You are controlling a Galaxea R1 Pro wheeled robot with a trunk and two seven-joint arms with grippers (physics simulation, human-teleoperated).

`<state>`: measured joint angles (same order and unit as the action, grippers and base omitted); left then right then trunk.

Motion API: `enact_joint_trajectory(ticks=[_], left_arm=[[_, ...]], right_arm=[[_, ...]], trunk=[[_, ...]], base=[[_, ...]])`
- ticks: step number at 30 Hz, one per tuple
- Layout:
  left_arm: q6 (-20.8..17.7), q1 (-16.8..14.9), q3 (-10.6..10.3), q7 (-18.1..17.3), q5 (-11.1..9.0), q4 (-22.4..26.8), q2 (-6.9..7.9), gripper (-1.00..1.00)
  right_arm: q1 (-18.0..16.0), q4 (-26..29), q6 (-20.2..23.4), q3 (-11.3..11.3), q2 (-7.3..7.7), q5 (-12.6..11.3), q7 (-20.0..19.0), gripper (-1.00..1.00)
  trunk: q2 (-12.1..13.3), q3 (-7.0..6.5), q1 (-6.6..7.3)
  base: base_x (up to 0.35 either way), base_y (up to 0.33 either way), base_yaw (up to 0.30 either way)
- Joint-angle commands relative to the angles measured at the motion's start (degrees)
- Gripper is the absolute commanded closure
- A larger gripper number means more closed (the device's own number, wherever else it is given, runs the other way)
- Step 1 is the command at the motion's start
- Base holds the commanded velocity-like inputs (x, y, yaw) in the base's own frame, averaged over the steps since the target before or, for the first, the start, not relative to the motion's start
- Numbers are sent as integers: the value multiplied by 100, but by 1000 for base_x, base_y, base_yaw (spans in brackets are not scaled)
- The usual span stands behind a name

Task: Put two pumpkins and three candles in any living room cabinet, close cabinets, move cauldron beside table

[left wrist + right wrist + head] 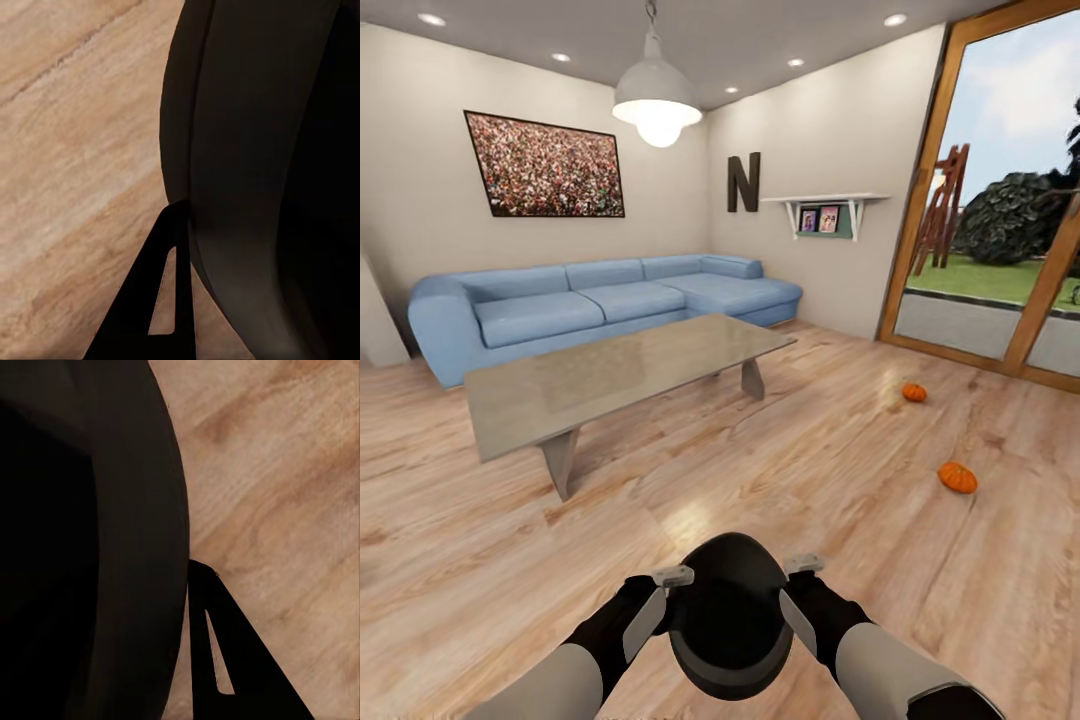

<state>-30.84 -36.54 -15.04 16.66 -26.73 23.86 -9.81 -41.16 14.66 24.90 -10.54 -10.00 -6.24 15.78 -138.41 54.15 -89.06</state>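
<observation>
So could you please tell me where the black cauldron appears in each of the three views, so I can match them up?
Head view: the cauldron sits bottom centre, between the left gripper and right gripper.
Left wrist view: its dark wall takes up the picture's right side, beside one finger.
Right wrist view: its wall takes up the left side.
Shared landmark: the wooden floor beneath it.

Both arms are extended forward and drawn inward at the head view's 6 o'clock. The left gripper [660, 585] and right gripper [800, 575] are pressed against opposite sides of the cauldron [730, 620]. One dark finger [150, 300] is seen beside its wall.
</observation>
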Motion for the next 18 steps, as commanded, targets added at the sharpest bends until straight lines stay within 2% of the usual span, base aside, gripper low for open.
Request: enact_joint_trajectory(ticks=[1,6,18], left_arm=[[-52,-2,62,47,115,5,76,100],[-52,-2,62,47,115,5,76,100],[-52,-2,62,47,112,5,76,100]], right_arm=[[-6,318,-266,36,0,-44,31,100],[-6,318,-266,39,0,-44,31,100],[-6,318,-266,43,0,-45,15,100]], trunk=[[-3,5,2],[-3,5,2],[-3,5,2]], base=[[0,0,234],[0,0,119],[0,0,7]])
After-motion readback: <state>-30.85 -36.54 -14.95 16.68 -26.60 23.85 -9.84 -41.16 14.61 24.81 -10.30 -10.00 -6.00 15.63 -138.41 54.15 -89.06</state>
